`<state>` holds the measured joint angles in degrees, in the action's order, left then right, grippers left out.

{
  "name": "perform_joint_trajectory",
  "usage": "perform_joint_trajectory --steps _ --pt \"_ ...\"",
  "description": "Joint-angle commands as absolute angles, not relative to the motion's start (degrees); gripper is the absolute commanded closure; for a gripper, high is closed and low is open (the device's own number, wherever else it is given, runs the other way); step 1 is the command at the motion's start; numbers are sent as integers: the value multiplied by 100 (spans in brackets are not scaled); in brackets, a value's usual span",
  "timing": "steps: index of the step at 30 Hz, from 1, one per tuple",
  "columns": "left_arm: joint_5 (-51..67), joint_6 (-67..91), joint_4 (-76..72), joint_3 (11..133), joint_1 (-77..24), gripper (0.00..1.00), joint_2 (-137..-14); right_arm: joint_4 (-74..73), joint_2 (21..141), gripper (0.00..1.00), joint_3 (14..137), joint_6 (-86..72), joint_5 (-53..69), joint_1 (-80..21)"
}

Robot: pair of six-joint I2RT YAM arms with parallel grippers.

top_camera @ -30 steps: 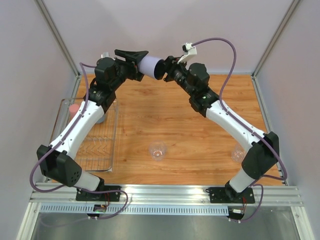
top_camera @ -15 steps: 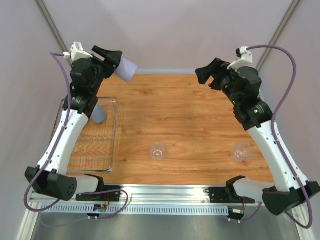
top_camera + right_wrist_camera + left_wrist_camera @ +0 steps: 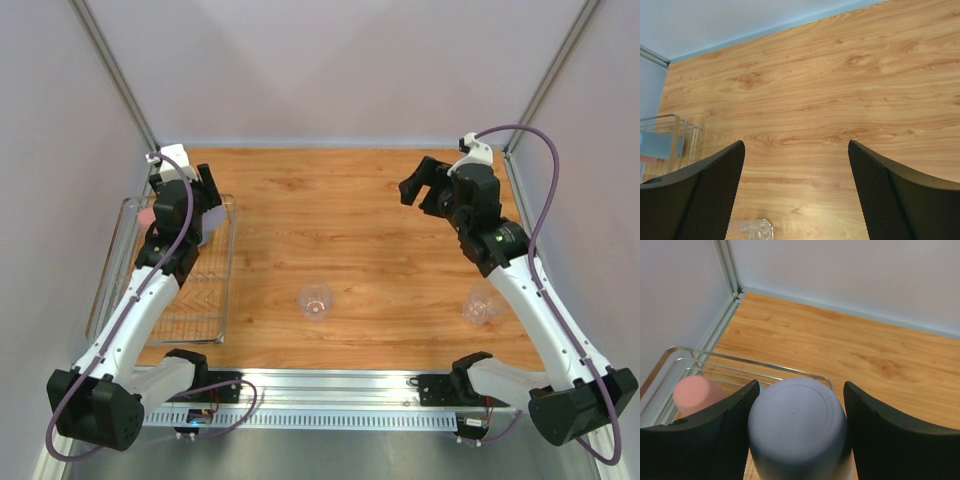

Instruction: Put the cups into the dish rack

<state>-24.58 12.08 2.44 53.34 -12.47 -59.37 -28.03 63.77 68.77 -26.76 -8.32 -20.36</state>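
Observation:
My left gripper (image 3: 203,207) is shut on the lavender cup (image 3: 797,426), held upside down, base toward the camera, over the far end of the silver wire dish rack (image 3: 228,292). In the top view only a sliver of that cup (image 3: 213,219) shows beside the wrist. The pink cup (image 3: 692,392) stands upside down in the rack to its left (image 3: 147,215). The blue cup (image 3: 659,143) shows in the rack in the right wrist view. My right gripper (image 3: 421,186) is open and empty above the far right of the table. Two clear cups (image 3: 316,300) (image 3: 482,305) stand on the table.
The rack's rim (image 3: 745,360) lies close to the left wall and the back corner post. One clear cup (image 3: 752,231) sits at the lower left of the right wrist view. The booth walls enclose the wooden table (image 3: 350,230) on three sides.
The lavender cup passed from between both grippers to my left one, which swung left and down over the rack. My right gripper let go, drew back to the right and lowered.

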Motion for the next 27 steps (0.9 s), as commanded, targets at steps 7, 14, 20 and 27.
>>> perform_joint_trajectory --steps 7,14,20,27 --pt "-2470 615 -878 5010 -941 69 -6354 -2610 6434 13 6715 -2382 -1072 -1925" --pt "-2303 1239 -1572 4659 -572 69 -6837 -2804 6363 13 6759 -2224 -1116 -1846" --pt "-1839 1546 -2021 4623 -510 70 -7232 -2900 6390 13 6838 -2153 -1195 -1811" --pt "-1661 1688 -2303 4667 -510 72 -7725 -2918 6469 13 6908 -2092 -1230 -1810"
